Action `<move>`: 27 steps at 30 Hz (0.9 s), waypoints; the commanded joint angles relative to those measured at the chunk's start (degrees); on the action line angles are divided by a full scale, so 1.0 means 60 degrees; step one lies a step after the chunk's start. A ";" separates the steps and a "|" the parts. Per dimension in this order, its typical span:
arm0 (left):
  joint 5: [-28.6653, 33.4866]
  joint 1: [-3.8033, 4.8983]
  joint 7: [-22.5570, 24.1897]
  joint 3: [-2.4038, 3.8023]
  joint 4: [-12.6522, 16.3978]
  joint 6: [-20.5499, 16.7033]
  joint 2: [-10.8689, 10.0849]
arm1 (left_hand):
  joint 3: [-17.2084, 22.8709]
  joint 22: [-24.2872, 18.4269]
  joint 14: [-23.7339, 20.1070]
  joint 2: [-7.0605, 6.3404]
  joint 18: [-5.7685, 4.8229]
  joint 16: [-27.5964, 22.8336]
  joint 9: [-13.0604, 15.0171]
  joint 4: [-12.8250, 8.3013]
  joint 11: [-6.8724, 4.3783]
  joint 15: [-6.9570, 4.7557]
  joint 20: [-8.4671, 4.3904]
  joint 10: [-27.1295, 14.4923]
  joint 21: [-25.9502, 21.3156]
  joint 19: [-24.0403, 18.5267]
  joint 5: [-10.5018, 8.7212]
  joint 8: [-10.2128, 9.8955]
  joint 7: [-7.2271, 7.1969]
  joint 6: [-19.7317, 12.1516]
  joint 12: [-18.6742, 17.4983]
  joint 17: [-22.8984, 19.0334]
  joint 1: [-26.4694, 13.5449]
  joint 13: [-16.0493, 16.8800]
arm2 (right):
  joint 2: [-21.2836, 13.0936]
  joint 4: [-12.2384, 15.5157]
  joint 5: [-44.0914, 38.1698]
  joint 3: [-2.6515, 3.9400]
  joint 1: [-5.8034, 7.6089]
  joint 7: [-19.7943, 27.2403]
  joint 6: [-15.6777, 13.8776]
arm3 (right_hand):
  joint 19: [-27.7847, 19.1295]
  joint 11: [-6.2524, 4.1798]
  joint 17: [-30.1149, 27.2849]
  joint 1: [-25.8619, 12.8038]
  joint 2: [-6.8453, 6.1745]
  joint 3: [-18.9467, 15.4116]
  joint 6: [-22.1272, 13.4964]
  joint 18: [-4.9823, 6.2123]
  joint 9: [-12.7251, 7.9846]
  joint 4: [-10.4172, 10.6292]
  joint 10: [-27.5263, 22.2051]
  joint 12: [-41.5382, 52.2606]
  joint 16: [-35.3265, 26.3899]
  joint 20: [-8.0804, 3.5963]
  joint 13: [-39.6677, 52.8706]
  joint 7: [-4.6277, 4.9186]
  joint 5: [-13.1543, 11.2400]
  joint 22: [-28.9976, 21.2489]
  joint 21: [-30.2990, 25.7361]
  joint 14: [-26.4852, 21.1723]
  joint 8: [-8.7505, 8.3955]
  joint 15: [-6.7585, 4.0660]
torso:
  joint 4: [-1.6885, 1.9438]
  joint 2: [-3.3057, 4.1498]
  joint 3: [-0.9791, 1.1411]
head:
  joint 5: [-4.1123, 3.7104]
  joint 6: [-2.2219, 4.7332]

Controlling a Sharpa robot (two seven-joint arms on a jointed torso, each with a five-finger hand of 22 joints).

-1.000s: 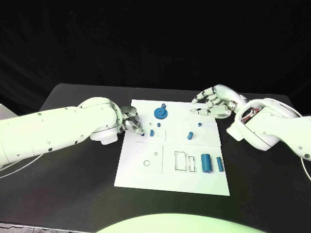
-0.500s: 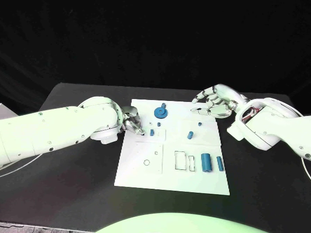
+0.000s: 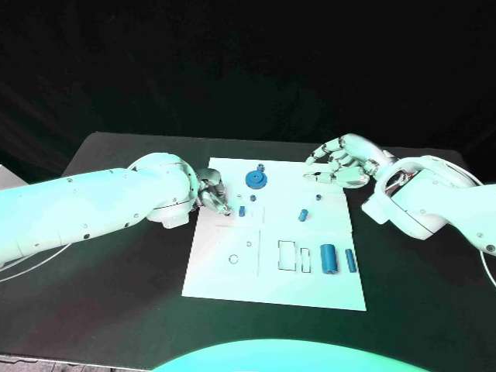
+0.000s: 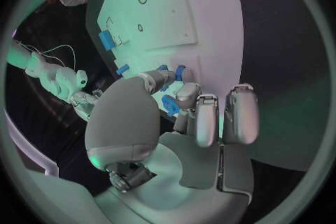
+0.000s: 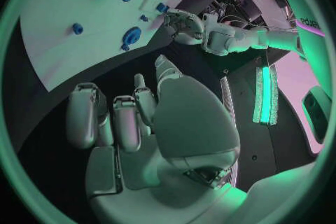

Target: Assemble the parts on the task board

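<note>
Little has moved over the past second: both hands sit where they were, and every blue part keeps its place on the task board (image 3: 220, 271).

Along the board's far edge stands the blue gear (image 3: 255, 181). A small blue peg (image 3: 242, 210) stands near the left edge, just beside the left hand (image 3: 212, 194), whose fingertips are bunched close over that spot. In the left wrist view a blue piece lies right among those fingers (image 4: 170, 105), but I cannot tell whether it is pinched or merely touched. Another short peg (image 3: 301, 215) stands toward the right edge, with a tiny blue piece (image 3: 318, 198) just beyond it. Two blue cylinders (image 3: 328, 259) lie side by side near the right edge, next to the outlined rectangular slots.

The right hand (image 3: 339, 165) hovers over the board's far right corner with its fingers curled in and nothing between them.

Judging from this, the step in hand is seating or gripping the peg at the left edge. To do it well, the left hand should keep the peg upright and square to its hole, press straight down rather than sideways, and loosen its hold only once the piece sits flush. The right hand should stay off the gear.
</note>
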 commanded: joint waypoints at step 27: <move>0.0473 -0.0015 -0.0204 -0.0003 -0.0409 0.0506 0.0228 | -0.0465 0.0392 0.0746 0.0015 -0.0011 -0.0016 -0.0131 -0.0249 -0.0022 -0.0096 0.0001 -0.0049 -0.0143 -0.0078 -0.0188 -0.0161 -0.0121 0.0112 -0.0055 0.1587 -0.1696 -0.0115 | -0.0033 0.0056 -0.0029 0.0002 -0.0005 0.0086 0.0106 | -0.0051 -0.0006 0.0518 -0.0040 0.0051 0.0065 -0.0079 0.0112 -0.0021 -0.0012 -0.0046 -0.0051 -0.0071 -0.0010 0.0130 -0.0005 0.0049 0.0874 -0.0041 0.0487 0.0056 0.0038 | 0.0007 -0.0009 -0.0007 | -0.0066 -0.0048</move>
